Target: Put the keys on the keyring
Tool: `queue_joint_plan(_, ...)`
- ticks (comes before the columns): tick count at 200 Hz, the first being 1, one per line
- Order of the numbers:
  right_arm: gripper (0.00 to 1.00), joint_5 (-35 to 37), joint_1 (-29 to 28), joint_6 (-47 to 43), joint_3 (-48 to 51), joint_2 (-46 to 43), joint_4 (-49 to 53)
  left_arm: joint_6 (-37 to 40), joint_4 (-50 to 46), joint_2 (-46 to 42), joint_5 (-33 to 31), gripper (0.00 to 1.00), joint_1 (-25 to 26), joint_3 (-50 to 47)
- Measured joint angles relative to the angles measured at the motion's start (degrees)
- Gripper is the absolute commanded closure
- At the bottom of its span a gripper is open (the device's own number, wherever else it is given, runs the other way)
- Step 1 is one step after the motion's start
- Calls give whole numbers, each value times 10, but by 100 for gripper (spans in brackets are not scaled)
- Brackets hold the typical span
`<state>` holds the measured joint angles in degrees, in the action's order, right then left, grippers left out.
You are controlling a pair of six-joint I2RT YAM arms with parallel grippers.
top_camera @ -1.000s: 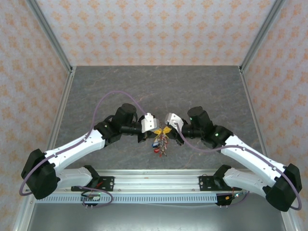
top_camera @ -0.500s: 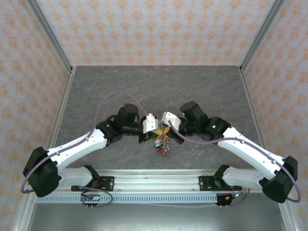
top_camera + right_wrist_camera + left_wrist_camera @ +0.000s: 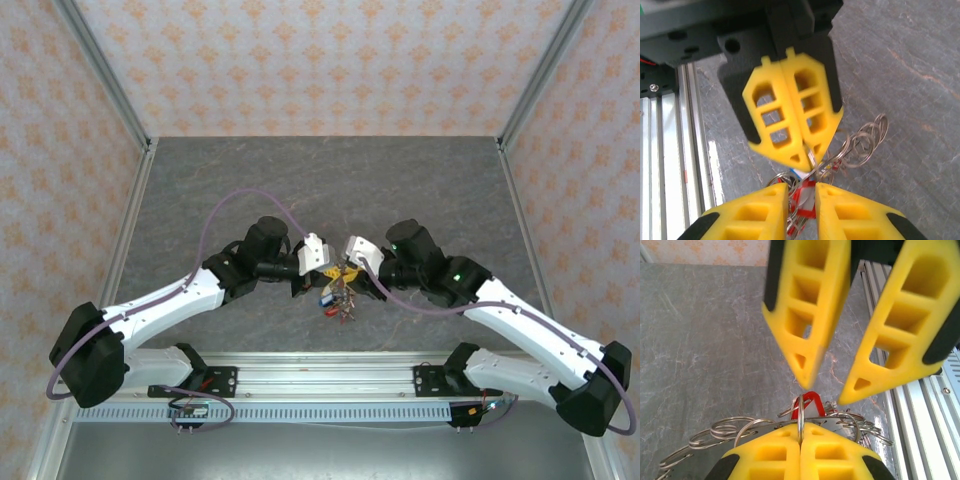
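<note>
Ring: thin silver wire keyring (image 3: 800, 414), upright above the grey marbled desk (image 3: 715, 340).
Keys: tiny metal keys (image 3: 337, 299) with red and blue plastic tags, bunched beneath it.
Left: my left pincer (image 3: 800, 432) is clamped on the keyring's wire.
Right: my right pincer (image 3: 801, 189) stands apart, just beside the keyring, gripping nothing.
Change: my right pincer was shut a second ago and has just released.
Meaning: probably a regrip; I cannot tell whether a key is threaded.

Left end effector (image 3: 800, 432) closed, right (image 3: 801, 187) ajar.
</note>
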<state>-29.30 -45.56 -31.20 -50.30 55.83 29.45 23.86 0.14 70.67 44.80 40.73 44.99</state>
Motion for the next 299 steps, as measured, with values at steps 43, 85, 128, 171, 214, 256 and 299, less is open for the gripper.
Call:
queue_joint_plan(43, 93, 6, 9, 15, 27, -16, -29, -5, 8, 0, 0, 100, 0, -2)
queue_joint_plan(85, 98, 2, 10, 34, 52, -13, -93, -11, 8, 0, 2, 100, -6, -4)
queue_joint_plan(128, 98, -9, 10, 41, 65, 1, -120, -19, 9, -6, -3, 100, -9, -9)
queue_joint_plan(171, 95, -6, 20, 51, 94, -7, -130, -28, 17, -17, -3, 100, -8, -17)
queue_joint_plan(214, 80, 20, 28, 68, 118, -62, -133, -28, 19, -21, -2, 100, -7, -17)
queue_joint_plan(256, 65, 25, 29, 67, 118, -70, -150, -28, 18, -22, -1, 100, -7, -17)
queue_joint_plan(299, 66, 5, 30, 66, 118, -31, -194, -28, 18, -22, 2, 100, -7, -17)
